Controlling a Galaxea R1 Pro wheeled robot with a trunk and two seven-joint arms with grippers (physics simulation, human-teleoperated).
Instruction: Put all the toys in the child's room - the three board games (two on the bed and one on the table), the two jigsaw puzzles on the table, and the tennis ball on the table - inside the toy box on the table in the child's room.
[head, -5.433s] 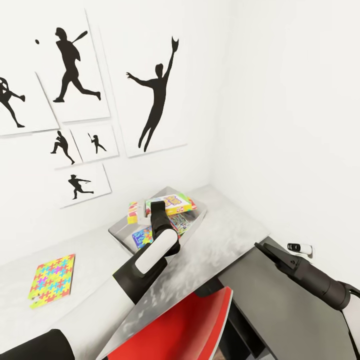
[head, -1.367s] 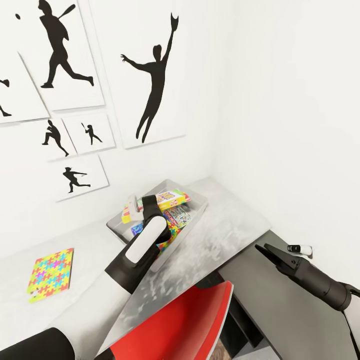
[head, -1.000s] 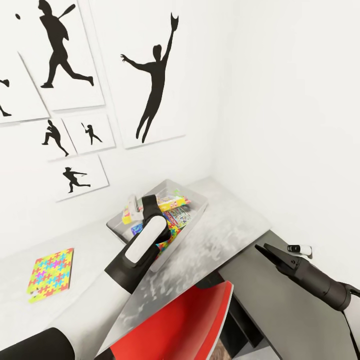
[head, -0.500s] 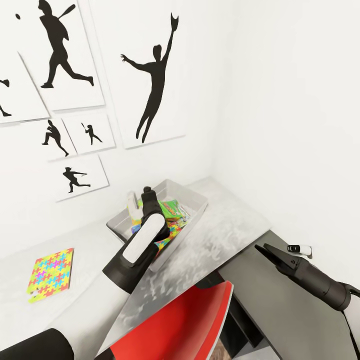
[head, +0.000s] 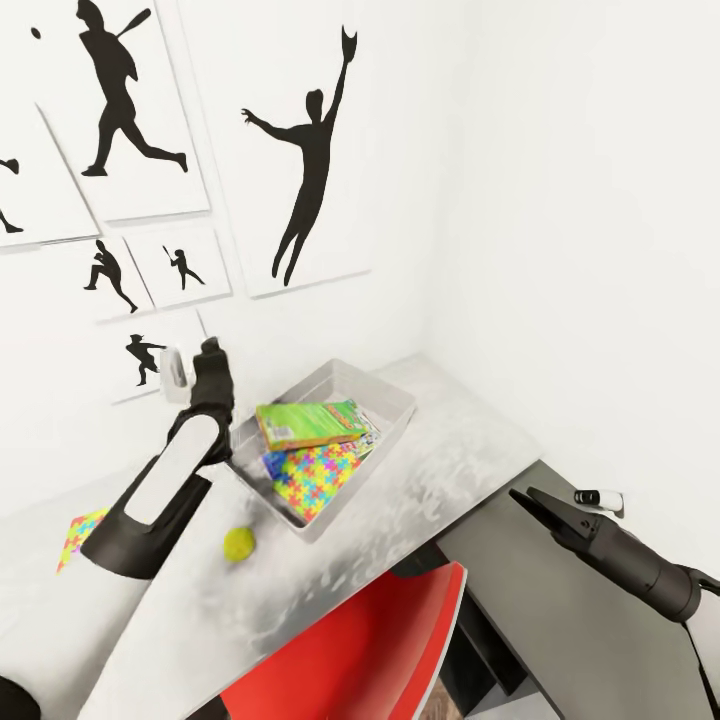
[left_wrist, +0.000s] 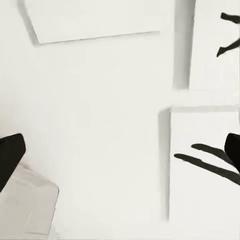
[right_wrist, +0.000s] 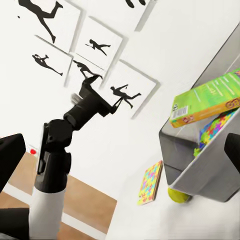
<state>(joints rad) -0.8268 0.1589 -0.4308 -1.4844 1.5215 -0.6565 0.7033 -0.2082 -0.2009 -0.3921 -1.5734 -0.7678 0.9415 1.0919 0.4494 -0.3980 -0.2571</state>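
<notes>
Tennis ball (head: 238, 544) outstanding, just beside toy box (head: 395, 395).
Light, round, liable to roll: grip across its middle. Left gripper (head: 192, 366) spread, empty.

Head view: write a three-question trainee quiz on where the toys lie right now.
1. True or false: the tennis ball lies inside the toy box.
2. Which toy lies on top in the toy box? A) green board game B) tennis ball C) a red chair
3. Fill in: the jigsaw puzzle outside the toy box lies on the table, partly hidden behind the ____ arm, whose left claw is raised in front of the wall.

Key: 1 false, it rests on the table beside the box; 2 A; 3 left.
</notes>
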